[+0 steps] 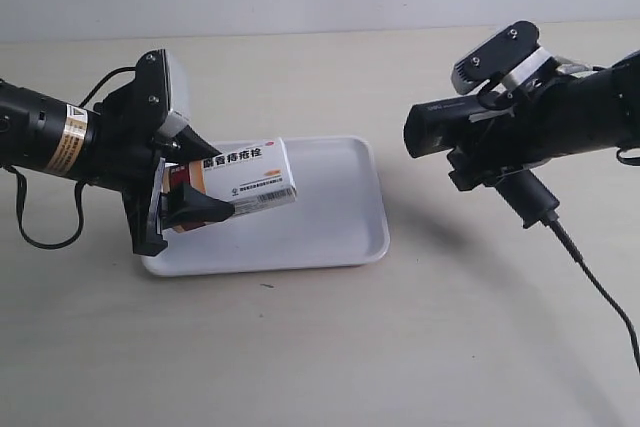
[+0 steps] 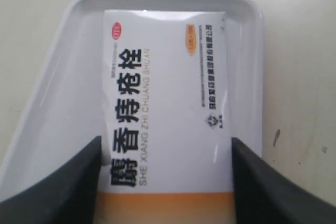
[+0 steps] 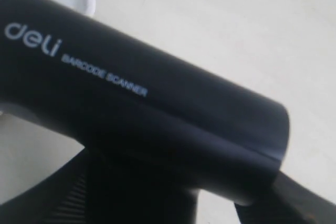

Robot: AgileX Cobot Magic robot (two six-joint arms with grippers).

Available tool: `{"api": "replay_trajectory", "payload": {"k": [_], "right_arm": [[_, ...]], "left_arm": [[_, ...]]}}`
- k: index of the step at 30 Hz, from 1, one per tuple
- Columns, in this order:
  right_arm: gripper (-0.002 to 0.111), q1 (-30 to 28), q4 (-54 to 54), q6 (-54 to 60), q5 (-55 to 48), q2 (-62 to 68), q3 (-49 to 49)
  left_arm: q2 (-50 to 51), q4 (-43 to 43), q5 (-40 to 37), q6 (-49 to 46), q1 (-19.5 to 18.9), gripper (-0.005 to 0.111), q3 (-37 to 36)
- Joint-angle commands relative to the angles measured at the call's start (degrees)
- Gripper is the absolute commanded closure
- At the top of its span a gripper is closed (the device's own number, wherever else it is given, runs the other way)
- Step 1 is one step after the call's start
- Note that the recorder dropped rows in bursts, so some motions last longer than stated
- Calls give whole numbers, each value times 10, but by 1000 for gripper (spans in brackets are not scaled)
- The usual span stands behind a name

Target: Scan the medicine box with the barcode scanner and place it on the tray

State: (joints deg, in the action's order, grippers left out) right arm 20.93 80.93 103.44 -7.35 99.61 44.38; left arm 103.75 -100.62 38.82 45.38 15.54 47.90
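The small white cardboard medicine box [image 2: 165, 108] is pinched by the left gripper [image 2: 165, 182] above the shallow white plastic tray [image 2: 247, 77]; released tilted, it could tumble off the rim. The black scanner [image 3: 142, 108] is gripped by the right gripper [image 1: 495, 152].

Showing white on the box [image 1: 248, 179], with black Chinese lettering, an orange band at the gripped end and small red marks near the far end [image 2: 167, 98]. Lying under it, a plain white glossy tray [image 1: 340, 217]. Gleaming black across the scanner [image 1: 470, 127], carrying white "deli BARCODE SCANNER" print [image 3: 136, 108]. Trailing black, its cable [image 1: 600, 292]. Spreading pale beige, the table [image 1: 320, 347]. Wearing black, both grippers' fingers [image 2: 58, 192].
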Motion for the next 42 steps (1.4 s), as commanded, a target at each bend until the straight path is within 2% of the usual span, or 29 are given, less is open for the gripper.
{"api": "replay_trajectory", "payload": {"k": [1, 5, 13, 18, 20, 23, 25, 27, 32, 42], "right_arm": [[108, 1, -11, 5, 23, 7, -1], [108, 13, -17, 5, 11, 7, 1], [108, 74, -21, 17, 119, 6, 1], [108, 78, -21, 15, 123, 7, 1], [108, 78, -20, 4, 161, 11, 1], [108, 78, -21, -70, 209, 27, 9], [108, 78, -28, -103, 202, 44, 25], [108, 78, -28, -113, 186, 63, 43], [108, 78, -26, -164, 181, 119, 79], [108, 78, -19, -171, 180, 176, 106]], "left_arm": [[-1, 7, 0, 1, -2, 107, 4], [-1, 7, -2, 9, -2, 107, 4], [9, 7, -14, 15, -2, 107, 4], [18, 7, -21, 13, -2, 107, 4], [26, 7, -21, 8, -2, 107, 4], [46, 82, -32, -26, -2, 107, 4], [59, 148, -40, -35, -2, 107, 4], [70, 178, -43, -36, -2, 107, 7], [93, 175, -46, -29, -2, 107, 16], [96, 174, -61, -31, -2, 105, 16]]}}
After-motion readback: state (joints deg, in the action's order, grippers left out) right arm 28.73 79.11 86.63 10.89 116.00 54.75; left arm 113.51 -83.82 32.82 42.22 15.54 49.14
